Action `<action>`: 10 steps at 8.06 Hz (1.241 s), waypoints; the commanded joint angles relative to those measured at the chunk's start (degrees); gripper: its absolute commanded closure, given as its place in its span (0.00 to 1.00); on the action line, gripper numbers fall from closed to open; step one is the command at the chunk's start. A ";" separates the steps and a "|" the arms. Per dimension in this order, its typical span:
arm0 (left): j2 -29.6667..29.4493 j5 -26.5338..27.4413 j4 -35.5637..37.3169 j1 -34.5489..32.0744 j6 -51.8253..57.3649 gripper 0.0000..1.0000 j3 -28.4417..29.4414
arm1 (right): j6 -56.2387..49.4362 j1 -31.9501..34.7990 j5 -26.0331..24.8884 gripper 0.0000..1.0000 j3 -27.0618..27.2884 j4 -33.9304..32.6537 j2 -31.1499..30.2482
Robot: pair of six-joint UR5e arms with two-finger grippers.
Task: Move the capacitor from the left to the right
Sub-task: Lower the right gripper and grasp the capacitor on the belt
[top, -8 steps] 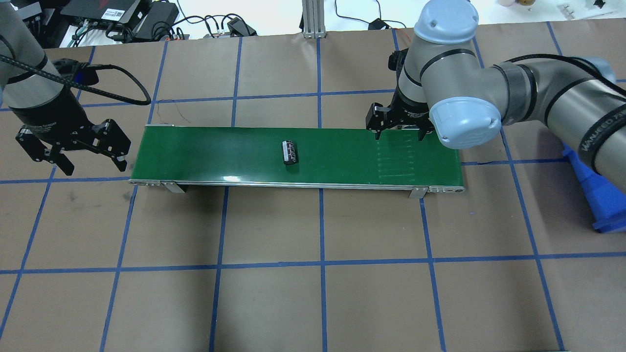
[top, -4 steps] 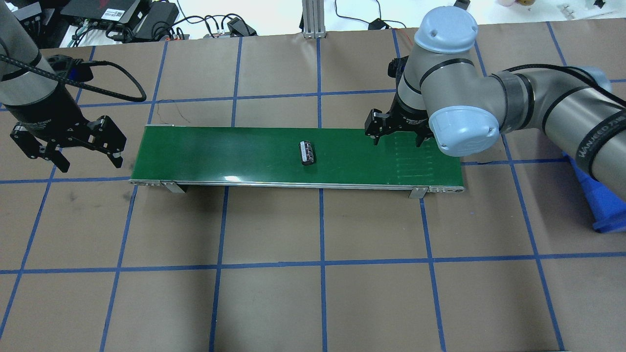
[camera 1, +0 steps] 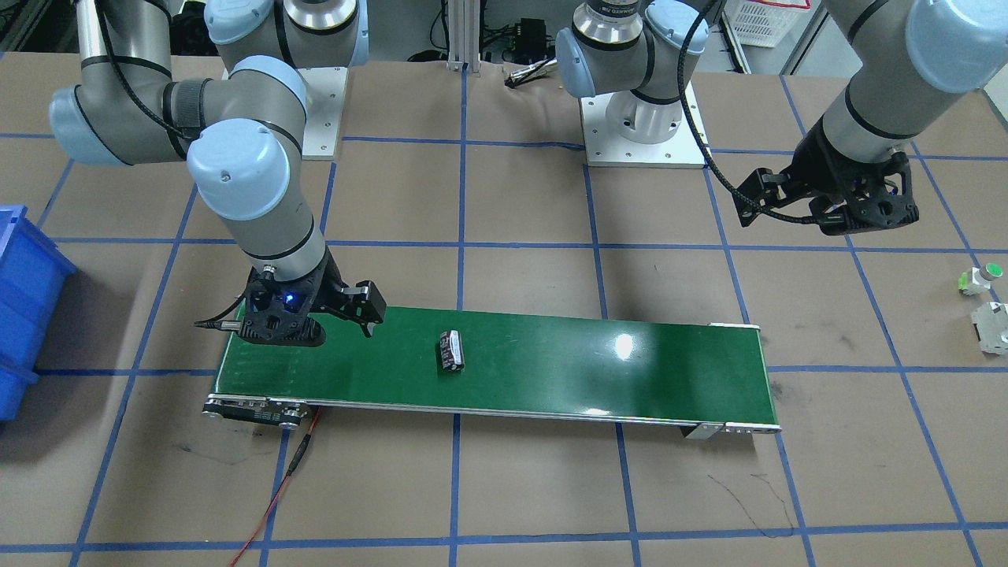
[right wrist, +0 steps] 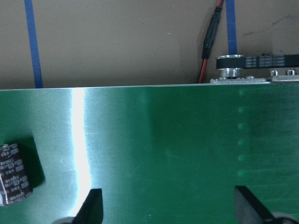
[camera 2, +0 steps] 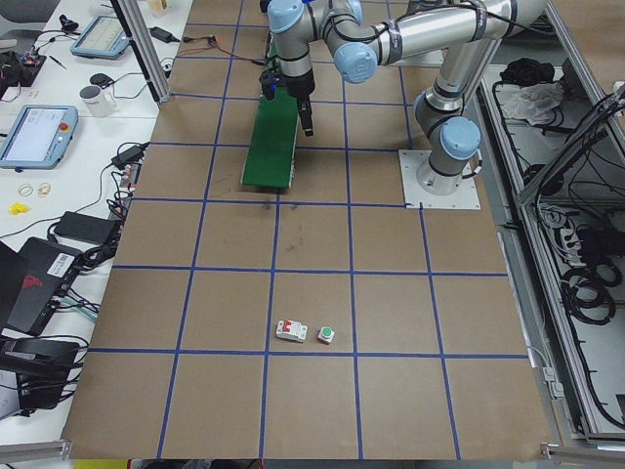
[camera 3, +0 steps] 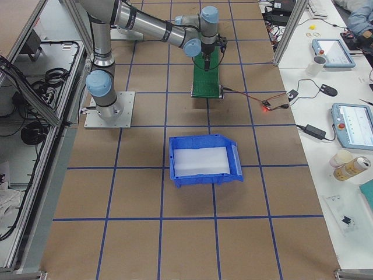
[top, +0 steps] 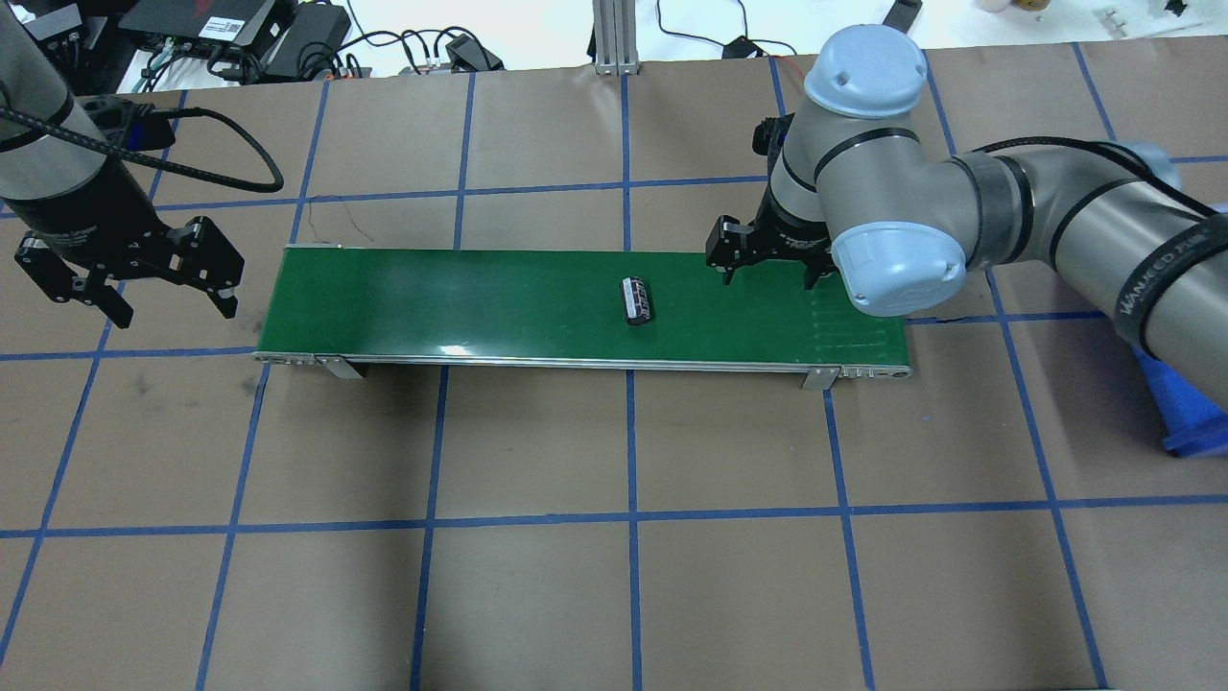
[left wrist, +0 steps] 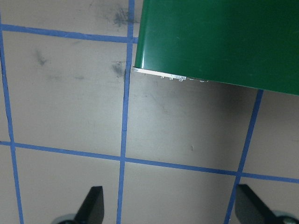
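Capacitor (top: pixel 639 301) lies on its side on the green belt (top: pixel 460 297), a touch past the belt's middle toward the robot's right, its long axis across the belt. Nothing touches it! Right gripper (top: pixel 767 280) hangs over the belt's right stretch, fingers spread wide and empty. The capacitor sits near it but apart, on its inboard side. In the right wrist view it peeks in at the lower left edge, outside the finger (right wrist: pixel 91 205) on that side. Left gripper (top: pixel 177 317) hovers off the belt's left end over the brown table (top: pixel 614 576), also spread, well apart from the capacitor.
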 commanded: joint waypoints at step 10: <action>1.41 2.06 5.80 4.93 8.76 0.00 0.22 | 2.05 3.58 -1.81 0.05 0.03 -2.16 2.96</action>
